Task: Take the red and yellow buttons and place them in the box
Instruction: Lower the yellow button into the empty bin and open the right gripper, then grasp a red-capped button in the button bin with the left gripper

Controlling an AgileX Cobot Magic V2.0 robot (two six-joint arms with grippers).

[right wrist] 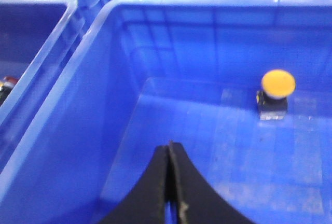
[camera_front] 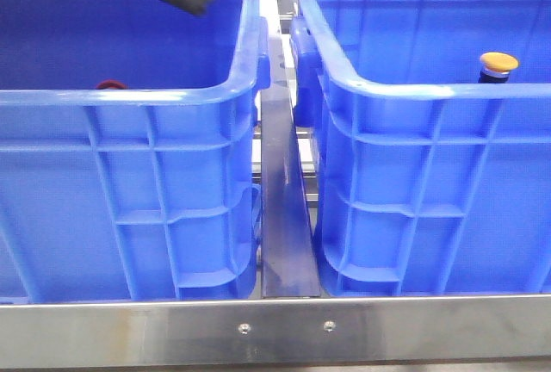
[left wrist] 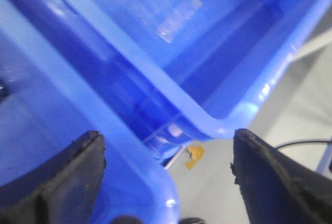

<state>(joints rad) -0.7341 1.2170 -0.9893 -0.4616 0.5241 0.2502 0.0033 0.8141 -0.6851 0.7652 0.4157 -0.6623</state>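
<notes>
Yellow button upright, far-right of right gripper, jaws pressed together; left gripper spread.

Metal front rail with two screws, dark divider strip running back between crates, grey floor with an orange scrap.

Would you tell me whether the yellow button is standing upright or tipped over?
Upright: the yellow button stands inside the right box, cap on top of its dark body.
</notes>
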